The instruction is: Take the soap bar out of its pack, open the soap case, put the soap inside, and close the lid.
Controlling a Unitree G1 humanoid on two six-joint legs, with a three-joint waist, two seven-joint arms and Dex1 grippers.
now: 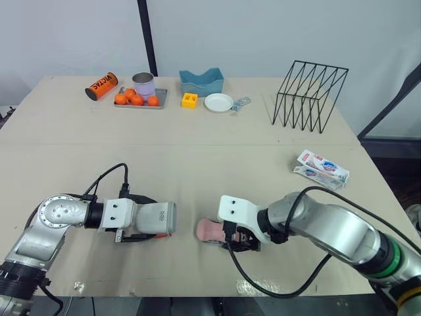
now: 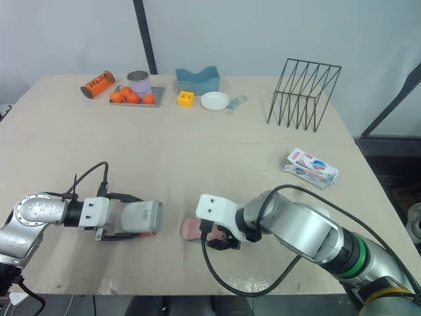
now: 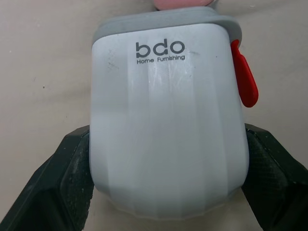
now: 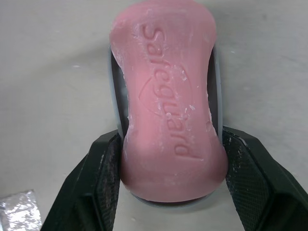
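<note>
Two grippers are low over the near edge of the table point(image 1: 197, 151), one object in each. The left gripper point(image 3: 167, 132) is clamped on the single soap case point(image 1: 158, 218). One black finger point(image 3: 72, 163) presses each side of its white ribbed body. The case has one gray band around its far end and one red tab point(image 3: 244, 79) on its side.

The right gripper point(image 4: 171, 136) has its two fingers point(image 4: 108, 168) closed on the one pink soap bar point(image 4: 168, 101), lettering facing up. A gray rim point(image 4: 114, 101) shows under the bar; what it belongs to I cannot tell. The soap sits near the case's gray end, with a strip of bare table between them. One scrap of foil point(image 4: 17, 211) lies close by.

Over on the right edge lies the soap pack point(image 1: 322, 168), well apart from both grippers.

Along the back:
- one orange can point(image 1: 101, 85) lying on its side
- one metal tray point(image 1: 161, 102) carrying four oranges point(image 1: 137, 99) and one cup point(image 1: 143, 85)
- one blue container point(image 1: 201, 82)
- one yellow block point(image 1: 189, 100)
- one white dish point(image 1: 218, 102)
- one black wire rack point(image 1: 308, 95)
</note>
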